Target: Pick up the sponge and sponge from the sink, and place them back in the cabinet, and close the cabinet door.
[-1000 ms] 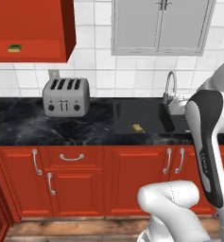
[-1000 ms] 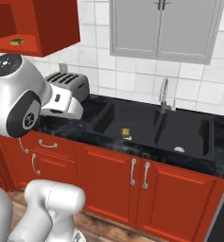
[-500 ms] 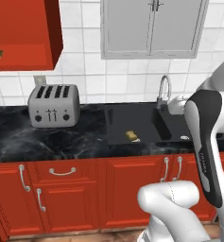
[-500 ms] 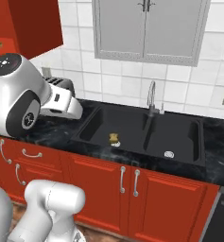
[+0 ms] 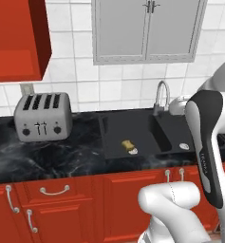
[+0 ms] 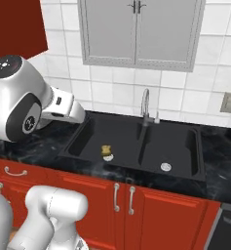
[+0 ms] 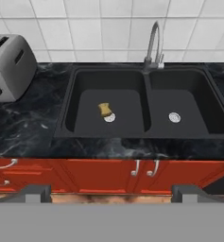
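A tan-yellow sponge (image 5: 128,145) by the white round drain lies on the floor of the left basin of the black sink (image 5: 156,124), near its front. The same sponge (image 6: 106,152) shows in the right base view, in the sink (image 6: 178,141). From the hand view, the sponge (image 7: 106,111) is far ahead in the sink (image 7: 198,106). My gripper (image 7: 112,194) is open, well back from the counter, with nothing between its fingers. The red wall cabinet (image 5: 16,42) hangs at the upper left, cut by the frame edge; I cannot make out its door separately.
A silver toaster (image 5: 42,116) stands on the black marbled counter left of the sink. The gooseneck faucet (image 5: 161,95) rises behind the basin divider. A grey double-door unit (image 5: 147,28) hangs above the sink. Red base cupboards (image 7: 108,175) run below the counter.
The whole picture has slid left: the base has driven to the right, bringing the sink to the middle. The sponge lies where it was, and the gripper has stayed open.
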